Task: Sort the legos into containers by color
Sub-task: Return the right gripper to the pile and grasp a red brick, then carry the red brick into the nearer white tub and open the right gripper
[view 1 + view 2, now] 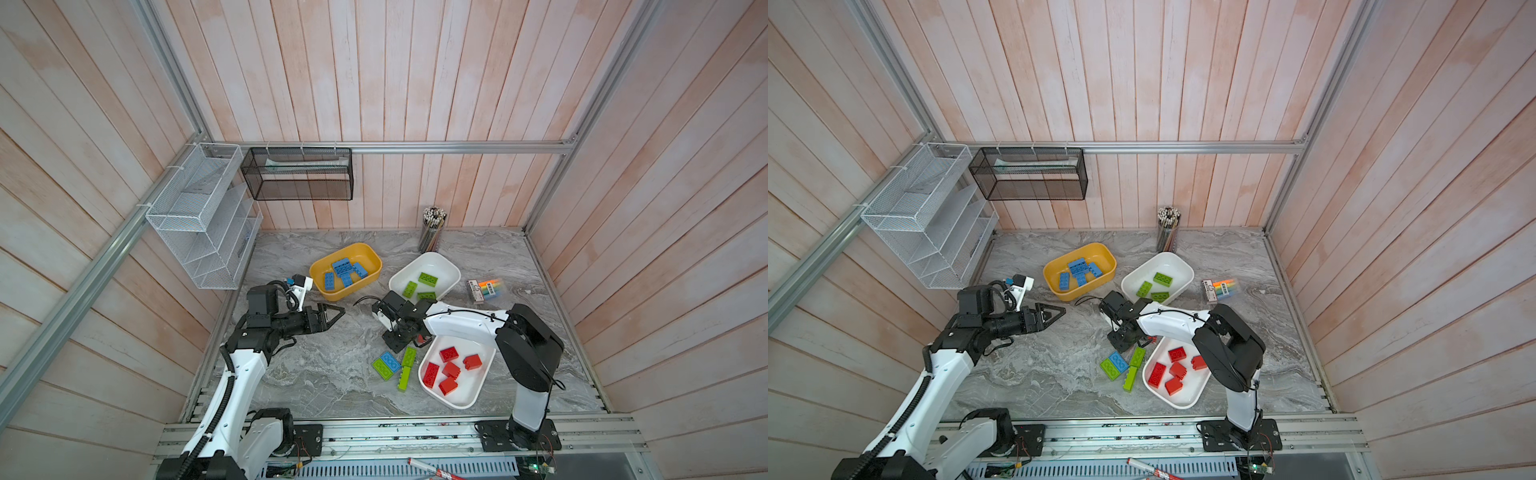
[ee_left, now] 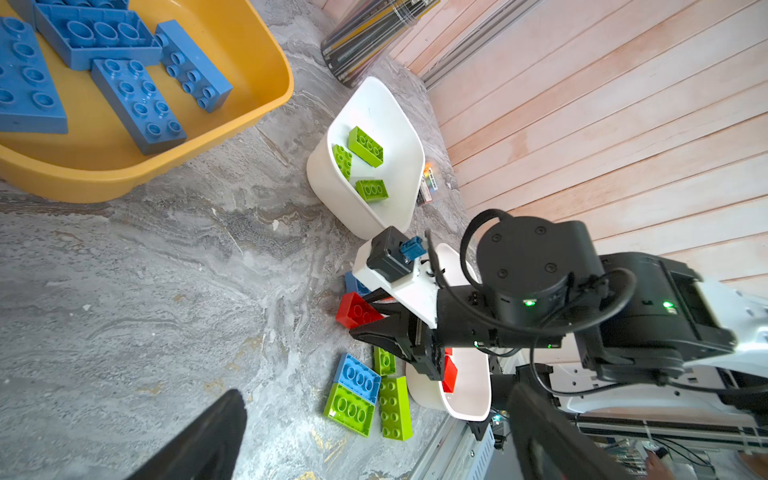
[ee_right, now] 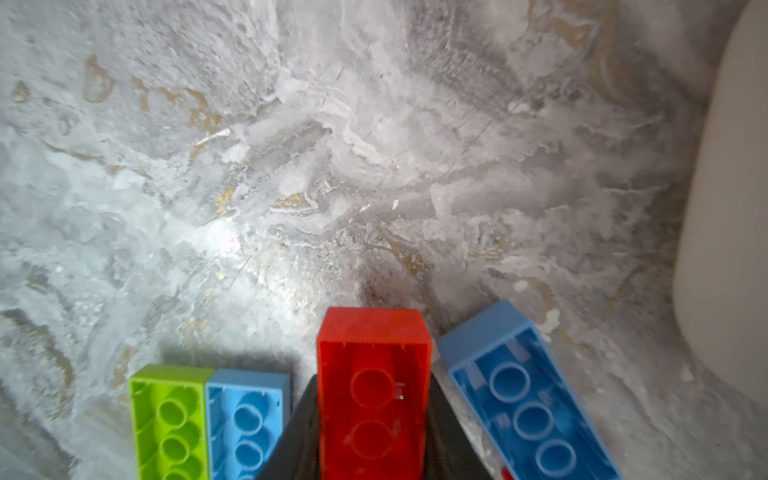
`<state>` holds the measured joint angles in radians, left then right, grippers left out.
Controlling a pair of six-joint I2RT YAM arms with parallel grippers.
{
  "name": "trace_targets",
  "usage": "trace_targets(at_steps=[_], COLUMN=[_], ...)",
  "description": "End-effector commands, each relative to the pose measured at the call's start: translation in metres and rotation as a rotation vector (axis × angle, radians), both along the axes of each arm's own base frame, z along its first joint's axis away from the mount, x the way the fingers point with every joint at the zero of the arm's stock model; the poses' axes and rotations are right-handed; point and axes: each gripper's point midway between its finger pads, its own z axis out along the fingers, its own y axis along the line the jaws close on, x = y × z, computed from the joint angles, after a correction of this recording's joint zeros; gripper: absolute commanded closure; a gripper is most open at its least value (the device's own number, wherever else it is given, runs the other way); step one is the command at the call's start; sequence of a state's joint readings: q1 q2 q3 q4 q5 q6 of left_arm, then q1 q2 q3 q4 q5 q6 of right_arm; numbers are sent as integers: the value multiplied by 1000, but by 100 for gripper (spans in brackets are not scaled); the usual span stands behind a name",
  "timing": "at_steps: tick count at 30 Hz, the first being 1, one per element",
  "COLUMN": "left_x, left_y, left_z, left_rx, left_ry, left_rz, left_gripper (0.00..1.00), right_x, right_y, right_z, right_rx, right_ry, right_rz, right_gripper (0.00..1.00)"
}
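Red, glossy and hollow, the 2x4 brick (image 3: 372,395) looks light and rigid, so it should not deform, though its smooth walls may slip or pivot in a loose hold. It is held underside-up a little above the worktop (image 1: 316,374), just beside the white tub of reds (image 1: 469,390). The right gripper (image 1: 407,341) has its fingers (image 3: 299,444) pressed against the brick's two long sides (a sound place to hold it). Room is tight: a blue brick (image 3: 528,399) sits close on one flank, a blue-and-green pair (image 3: 232,415) on the other, and the tub's wall must be cleared by lifting. The left gripper (image 1: 336,316) hovers well apart, near the yellow tub (image 1: 345,294), fingers spread wide.
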<state>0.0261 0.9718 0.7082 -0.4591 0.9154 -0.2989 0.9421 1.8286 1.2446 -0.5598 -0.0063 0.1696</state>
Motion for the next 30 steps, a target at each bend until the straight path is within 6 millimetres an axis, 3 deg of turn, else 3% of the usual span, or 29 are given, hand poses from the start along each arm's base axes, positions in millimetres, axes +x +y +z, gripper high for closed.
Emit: trace_targets(at_steps=[1, 4, 9, 15, 20, 26, 28, 30], left_x=[-3, -3, -5, -8, -8, -6, -5, -5], left_y=[-5, -7, -14, -20, -24, -25, -25, -26], left_z=[10, 13, 19, 19, 17, 19, 18, 16], left_rx=[-56, -80, -111, -124, -122, -124, -125, -123], left_ry=[-27, -34, -41, -36, -31, -37, -34, -27], left_rz=[-28, -32, -60, -91, -101, -96, -97, -99], left_gripper=[0, 0, 0, 0, 0, 0, 0, 0], right_x=[-3, -13, -26, -31, -6, 18, 20, 20], right_y=[-6, -35, -105, -174, -198, -206, -208, -205], right_z=[54, 73, 87, 76, 64, 39, 30, 22], right_rx=[75, 69, 30, 89, 150, 106, 91, 94], right_ry=[-35, -31, -13, -38, -84, -100, -77, -41], right_rz=[-56, -143, -371, -634, -708, -704, -696, -671], right_gripper=[74, 74, 75, 75, 75, 71, 67, 56])
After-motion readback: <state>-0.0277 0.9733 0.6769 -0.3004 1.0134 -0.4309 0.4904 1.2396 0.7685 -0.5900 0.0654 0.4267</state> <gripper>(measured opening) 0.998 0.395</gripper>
